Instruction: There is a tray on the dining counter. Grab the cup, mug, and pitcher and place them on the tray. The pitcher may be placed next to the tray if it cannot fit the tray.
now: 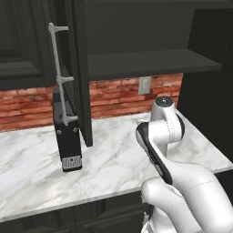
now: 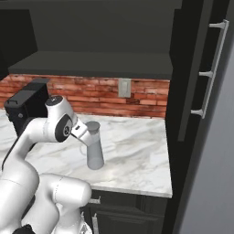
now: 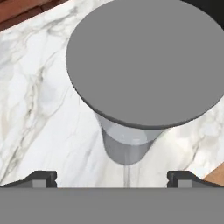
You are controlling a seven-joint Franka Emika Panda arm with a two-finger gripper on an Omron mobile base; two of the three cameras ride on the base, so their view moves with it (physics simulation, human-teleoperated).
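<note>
Pitcher (image 3: 144,65) pickup is in hand: claw (image 3: 111,177) is held spread beside its lid (image 3: 146,48), so descent and closing are needed next.

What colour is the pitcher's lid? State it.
Dark grey, darker than the pitcher body; the lid shows best in the hand view.

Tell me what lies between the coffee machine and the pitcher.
In the right base view, the robot's own white arm crosses between the coffee machine and the pitcher; beneath it lies bare marble counter.

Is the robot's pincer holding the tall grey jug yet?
No, nothing is held. The open pincer hangs beside the pitcher, its tips apart and clear of the lid.
</note>
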